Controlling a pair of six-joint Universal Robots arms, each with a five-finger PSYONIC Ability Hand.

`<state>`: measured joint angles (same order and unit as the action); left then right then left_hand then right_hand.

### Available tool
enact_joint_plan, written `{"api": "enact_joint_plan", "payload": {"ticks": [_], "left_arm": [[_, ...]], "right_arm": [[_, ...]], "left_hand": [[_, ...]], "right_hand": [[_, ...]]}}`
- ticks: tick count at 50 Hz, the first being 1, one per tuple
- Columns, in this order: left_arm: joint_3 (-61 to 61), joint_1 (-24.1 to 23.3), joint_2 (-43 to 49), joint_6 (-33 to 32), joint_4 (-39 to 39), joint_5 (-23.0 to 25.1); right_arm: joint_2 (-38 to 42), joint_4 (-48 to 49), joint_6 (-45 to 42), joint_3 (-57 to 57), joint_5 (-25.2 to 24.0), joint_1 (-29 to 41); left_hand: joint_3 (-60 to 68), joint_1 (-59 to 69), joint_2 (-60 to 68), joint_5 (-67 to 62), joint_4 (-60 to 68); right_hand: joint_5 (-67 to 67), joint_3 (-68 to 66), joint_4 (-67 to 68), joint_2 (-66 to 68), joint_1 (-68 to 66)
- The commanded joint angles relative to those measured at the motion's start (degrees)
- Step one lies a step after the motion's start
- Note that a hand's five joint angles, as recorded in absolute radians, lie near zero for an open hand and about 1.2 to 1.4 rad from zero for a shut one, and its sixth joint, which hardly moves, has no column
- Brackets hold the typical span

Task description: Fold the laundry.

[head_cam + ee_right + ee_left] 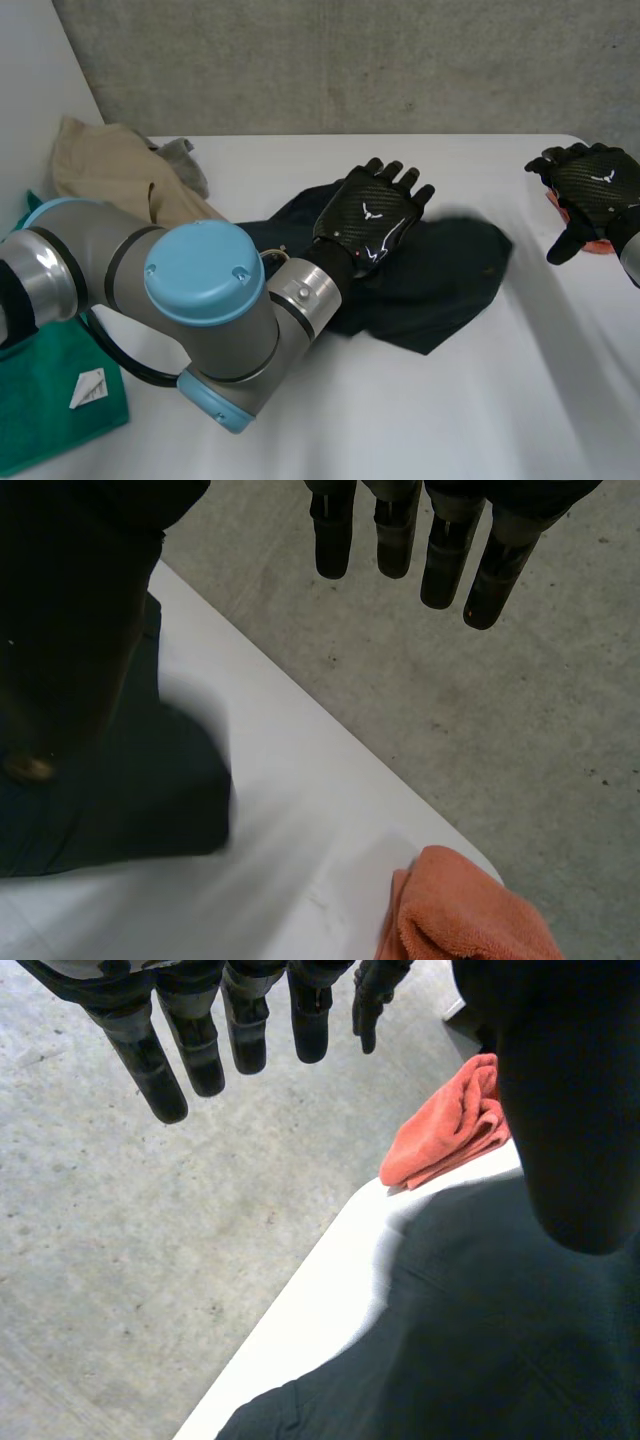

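Observation:
A dark navy garment [445, 275] lies rumpled in the middle of the white table [420, 420]. My left hand [368, 215] hovers over its far middle part, palm down, open with its fingers [168, 1072] straight and nothing in them. The same garment [480, 1340] spreads under that palm, reaching toward the table's far edge. My right hand [592, 188] is at the table's right side, clear of the navy garment, open with straight fingers [398, 542] and empty. From the right wrist, the garment [130, 800] lies beside the thumb.
An orange cloth [450, 1125] [470, 920] sits by the table's far right edge, partly under my right hand. A beige garment [110, 165] and a grey cloth [185, 160] lie at the far left. A green cloth [45, 400] with a white tag hangs at the near left.

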<state>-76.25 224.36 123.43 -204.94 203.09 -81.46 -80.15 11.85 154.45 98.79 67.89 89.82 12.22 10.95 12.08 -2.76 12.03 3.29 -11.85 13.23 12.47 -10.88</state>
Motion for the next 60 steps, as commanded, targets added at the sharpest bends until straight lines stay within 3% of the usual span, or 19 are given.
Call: {"api": "enact_joint_plan", "payload": {"ticks": [1, 9, 16, 22, 27, 40, 50, 52, 56, 60], "left_arm": [[-0.91, 3.62, -6.61, -0.63, -0.41, -3.7], [-11.96, 8.11, -17.68, 1.3, -5.85, -12.75], [-22.62, 6.79, -23.41, 3.58, -9.28, -13.46], [-24.39, 1.18, -22.01, 11.21, -13.32, -13.46], [-22.19, 1.17, -15.16, 13.34, -15.26, -13.38], [-10.6, 2.4, -1.71, 12.9, -14.3, -13.38], [1.89, 2.48, 11.03, 10.71, -13.77, -13.38], [3.3, 2.57, 12.35, 9.39, -13.07, -13.38], [5.15, 2.57, 14.03, 5.88, -8.68, -13.38], [5.24, 2.57, 13.77, 3.24, -2.35, -13.73]], "right_arm": [[0.09, -0.6, -0.38, -1.05, -0.66, 0.53], [0.52, -7.89, -3.89, -3.77, -2.85, 0.88], [2.81, -15.1, -16.71, -7.9, -5.49, 1.06], [6.93, -17.65, -33.83, -10.45, -6.46, 1.32], [11.76, -17.65, -41.59, -11.69, -6.37, 2.28], [24.16, -13.09, -42.3, -17.05, -6.99, 6.41], [29.44, -11.33, -36.51, -21.0, -6.9, 7.47], [29.88, -11.06, -35.63, -21.35, -6.9, 7.47], [29.88, -10.45, -34.39, -21.53, -6.9, 7.56], [28.83, -10.45, -32.99, -21.53, -6.63, 8.26]], "left_hand": [[-1.84, -0.57, -1.7, 2.38, -1.65], [1.01, 2.28, 1.15, -0.47, 1.2], [15.8, 17.07, 15.94, -15.26, 15.99], [22.22, 23.49, 22.36, -21.68, 22.41], [22.21, 23.49, 22.36, -21.68, 22.41], [11.96, 13.23, 12.1, -11.42, 12.15], [13.8, 15.07, 13.94, -13.26, 13.99], [17.98, 19.26, 18.13, -17.45, 18.18], [39.14, 40.42, 39.29, -38.61, 39.34], [67.72, 68.99, 67.86, -67.18, 67.91]], "right_hand": [[-3.29, 1.85, -3.23, -2.47, 0.88], [-3.29, 1.85, -3.23, -2.47, 0.88], [-3.29, 1.85, -3.23, -2.47, 0.88], [-0.18, -1.26, -0.12, 0.64, -2.23], [-0.18, -1.26, -0.12, 0.64, -2.23], [3.51, -4.96, 3.57, 4.33, -5.93], [36.96, -38.41, 37.02, 37.78, -39.38], [44.69, -46.13, 44.74, 45.5, -47.1], [64.37, -65.81, 64.42, 65.18, -66.78], [66.71, -68.15, 66.77, 67.53, -69.12]]}}
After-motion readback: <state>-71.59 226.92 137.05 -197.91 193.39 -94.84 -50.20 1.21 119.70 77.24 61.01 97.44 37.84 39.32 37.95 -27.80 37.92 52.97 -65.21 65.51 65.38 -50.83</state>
